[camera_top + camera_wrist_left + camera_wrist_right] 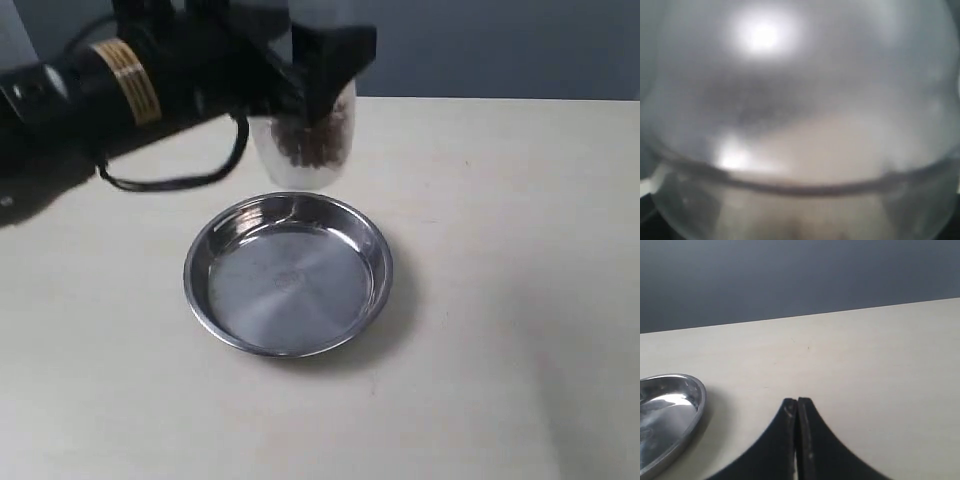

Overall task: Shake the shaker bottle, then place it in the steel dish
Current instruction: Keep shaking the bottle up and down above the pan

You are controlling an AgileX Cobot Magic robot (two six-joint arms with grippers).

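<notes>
Blurred to a grey dome in the left wrist view, the shaker bottle (800, 125) is clamped in the left claw (305, 90), just beyond the far rim of the steel dish (192, 275), its cap hidden. We cannot read the faint stamp (287, 282) at the dish's centre. The right claw (798, 412) is pressed closed on nothing above the table (880, 350).

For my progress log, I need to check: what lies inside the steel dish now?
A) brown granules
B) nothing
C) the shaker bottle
B: the steel dish shows only its bare shiny bottom; the shaker bottle is outside it, beyond the rim.
</notes>
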